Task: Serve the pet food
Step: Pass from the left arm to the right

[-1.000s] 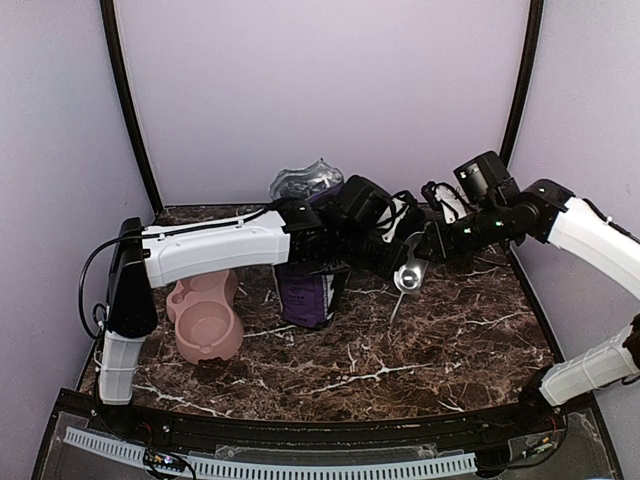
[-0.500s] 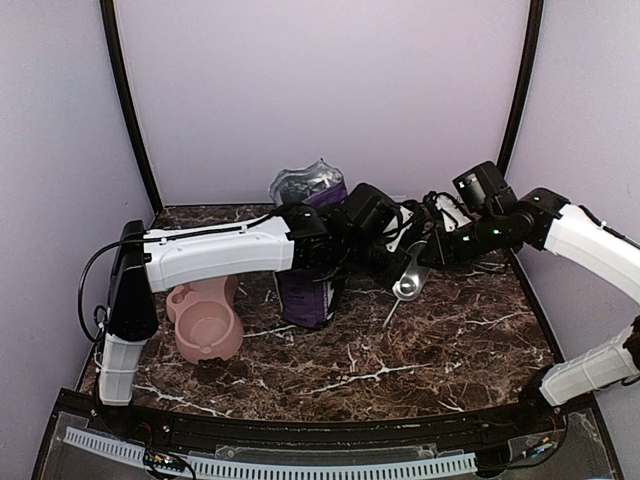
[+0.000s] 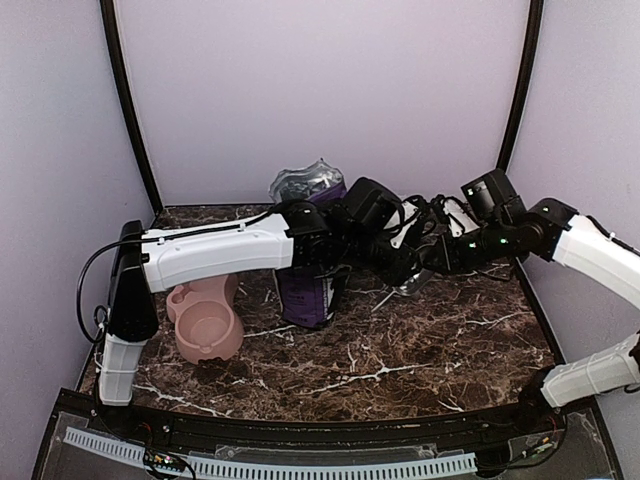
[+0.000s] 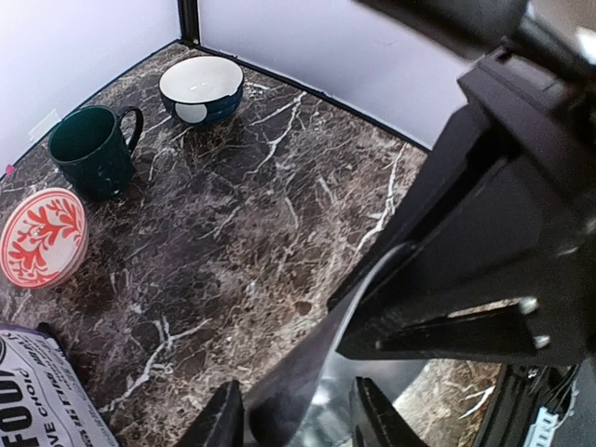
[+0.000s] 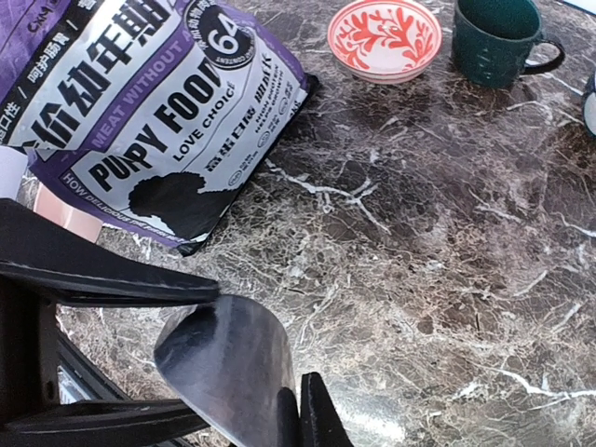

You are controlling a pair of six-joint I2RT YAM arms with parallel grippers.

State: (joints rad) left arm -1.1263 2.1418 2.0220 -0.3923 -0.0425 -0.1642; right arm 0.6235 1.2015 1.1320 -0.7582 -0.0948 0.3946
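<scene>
No kibble shows in any view. The purple-and-white pet food bag (image 3: 308,285) stands at mid-table, also in the right wrist view (image 5: 158,121). The pink double bowl (image 3: 205,322) sits left of it. My right gripper (image 3: 432,262) (image 5: 300,419) is shut on a metal scoop (image 5: 228,363) and holds it above the table right of the bag. My left gripper (image 3: 398,262) (image 4: 300,424) is open, its fingers either side of the scoop (image 4: 317,372). The two grippers meet nose to nose.
A red patterned dish (image 4: 42,237) (image 5: 384,37), a dark green mug (image 4: 93,149) (image 5: 498,37) and a blue bowl with a white inside (image 4: 200,88) stand on the marble table near the back right wall.
My left gripper has reached right and opened around the scoop. My right gripper has lowered and shifted slightly right with the scoop, which now hangs mostly hidden between the two grippers.
</scene>
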